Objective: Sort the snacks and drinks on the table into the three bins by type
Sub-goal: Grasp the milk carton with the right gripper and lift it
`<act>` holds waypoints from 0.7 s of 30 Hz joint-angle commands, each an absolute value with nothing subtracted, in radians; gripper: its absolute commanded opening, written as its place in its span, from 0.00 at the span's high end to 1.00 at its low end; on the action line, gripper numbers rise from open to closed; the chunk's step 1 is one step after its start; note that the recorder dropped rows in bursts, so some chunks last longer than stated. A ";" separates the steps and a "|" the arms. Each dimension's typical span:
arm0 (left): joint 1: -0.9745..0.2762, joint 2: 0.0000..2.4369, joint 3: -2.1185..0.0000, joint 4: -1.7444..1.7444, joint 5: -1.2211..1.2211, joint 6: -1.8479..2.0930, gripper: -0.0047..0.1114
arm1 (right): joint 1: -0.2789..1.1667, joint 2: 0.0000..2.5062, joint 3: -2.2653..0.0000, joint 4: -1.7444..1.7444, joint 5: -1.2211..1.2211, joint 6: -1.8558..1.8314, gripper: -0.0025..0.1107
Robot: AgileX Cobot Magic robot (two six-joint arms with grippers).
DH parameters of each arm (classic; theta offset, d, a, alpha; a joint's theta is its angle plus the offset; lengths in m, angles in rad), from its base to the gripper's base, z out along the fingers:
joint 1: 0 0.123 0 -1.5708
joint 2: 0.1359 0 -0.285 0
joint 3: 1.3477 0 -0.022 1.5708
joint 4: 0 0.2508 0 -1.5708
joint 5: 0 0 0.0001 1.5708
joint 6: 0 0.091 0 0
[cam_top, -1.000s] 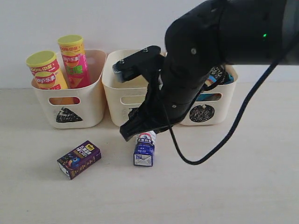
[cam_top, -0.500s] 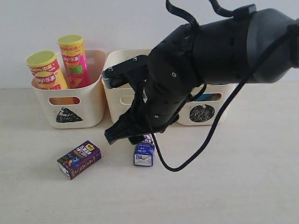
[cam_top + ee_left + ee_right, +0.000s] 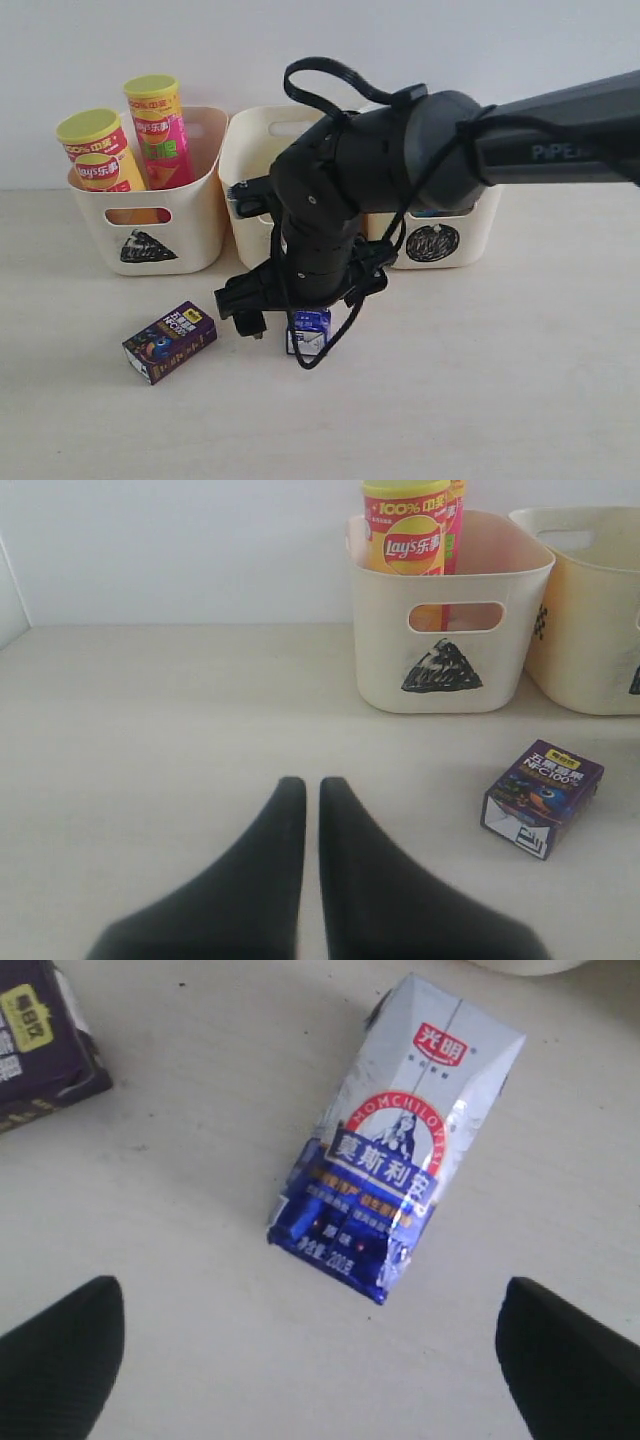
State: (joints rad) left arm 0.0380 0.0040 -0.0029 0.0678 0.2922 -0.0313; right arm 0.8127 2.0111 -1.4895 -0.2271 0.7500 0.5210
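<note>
The white and blue-purple carton lies flat on the table, and my right gripper hovers open just above it, one finger on each side and apart from it. In the exterior view that gripper covers part of the carton. The dark purple carton lies to its left. The pink can and the orange-yellow can stand in the triangle bin. My left gripper is shut and empty, well above bare table. The noodle bags are hidden behind the right arm.
The right arm hides much of the middle bin and the circle bin. A white wall runs behind the bins. The left wrist view shows the triangle bin, a second bin beside it and the dark purple carton.
The right arm has swung down and toward the front left, bringing its open gripper low over the white and blue-purple carton. The cartons, cans and bins have not moved.
</note>
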 commanded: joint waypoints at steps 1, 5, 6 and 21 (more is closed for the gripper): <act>0.037 0.000 0.000 0.064 0.292 -0.027 0.92 | 0.788 2.073 -1.542 -0.231 0.785 0.532 0.19; 0.037 0.000 0.000 0.064 0.292 -0.027 0.92 | 0.774 2.113 -1.564 -0.229 0.763 0.534 0.19; 0.037 0.000 0.000 0.064 0.292 -0.027 0.92 | 0.766 2.121 -1.569 -0.226 0.764 0.534 0.19; 0.037 0.000 0.000 0.064 0.292 -0.027 0.92 | 0.747 2.186 -1.587 -0.239 0.662 0.521 0.85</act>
